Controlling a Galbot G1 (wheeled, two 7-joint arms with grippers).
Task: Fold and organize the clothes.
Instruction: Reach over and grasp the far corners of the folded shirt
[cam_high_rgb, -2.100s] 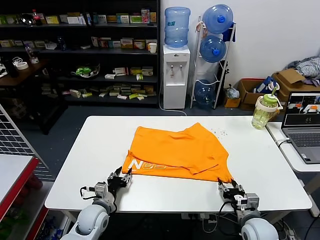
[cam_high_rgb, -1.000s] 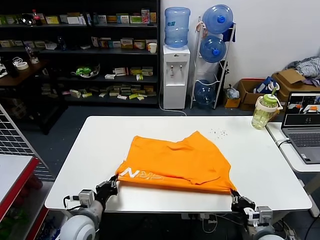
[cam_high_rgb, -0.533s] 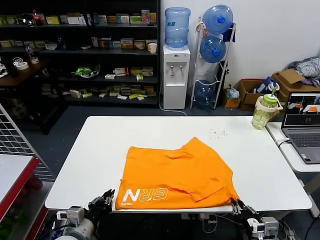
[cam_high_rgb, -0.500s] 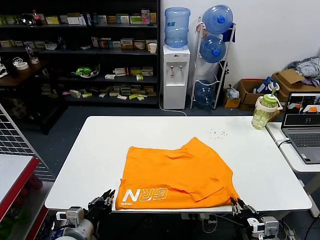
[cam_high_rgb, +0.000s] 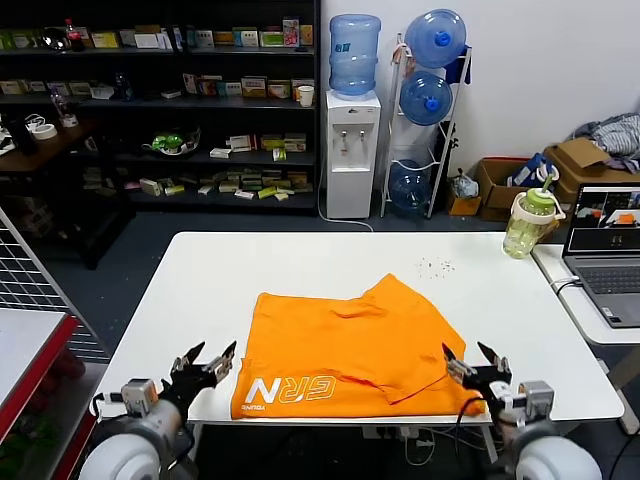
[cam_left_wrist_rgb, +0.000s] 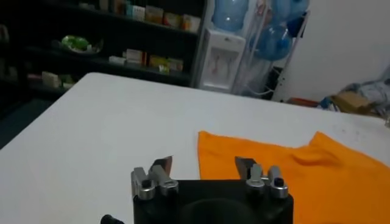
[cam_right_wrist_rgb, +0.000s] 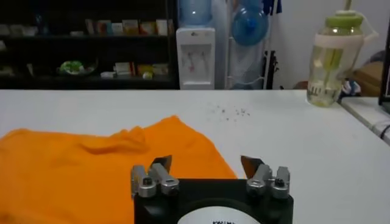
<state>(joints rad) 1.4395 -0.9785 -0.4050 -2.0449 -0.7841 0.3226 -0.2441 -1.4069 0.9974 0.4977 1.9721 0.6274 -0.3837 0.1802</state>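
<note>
The orange T-shirt (cam_high_rgb: 350, 345) lies folded on the white table (cam_high_rgb: 200, 290), its near edge at the table's front edge, with white lettering (cam_high_rgb: 292, 389) at its near left. My left gripper (cam_high_rgb: 203, 359) is open and empty just left of the shirt's near left corner. My right gripper (cam_high_rgb: 470, 358) is open and empty at the shirt's near right corner. The left wrist view shows the shirt (cam_left_wrist_rgb: 286, 173) ahead of the open left gripper (cam_left_wrist_rgb: 204, 164). The right wrist view shows the shirt (cam_right_wrist_rgb: 91, 167) ahead of the open right gripper (cam_right_wrist_rgb: 207, 162).
A green-lidded bottle (cam_high_rgb: 528, 222) and a laptop (cam_high_rgb: 605, 250) stand at the far right, the laptop on a side table. A few small crumbs (cam_high_rgb: 436, 265) lie behind the shirt. Shelves, a water dispenser (cam_high_rgb: 352, 150) and a red cart (cam_high_rgb: 30, 350) surround the table.
Both grippers dragged the shirt toward the table's front edge, then let go of its corners. They have now risen above the edge, open and empty.
</note>
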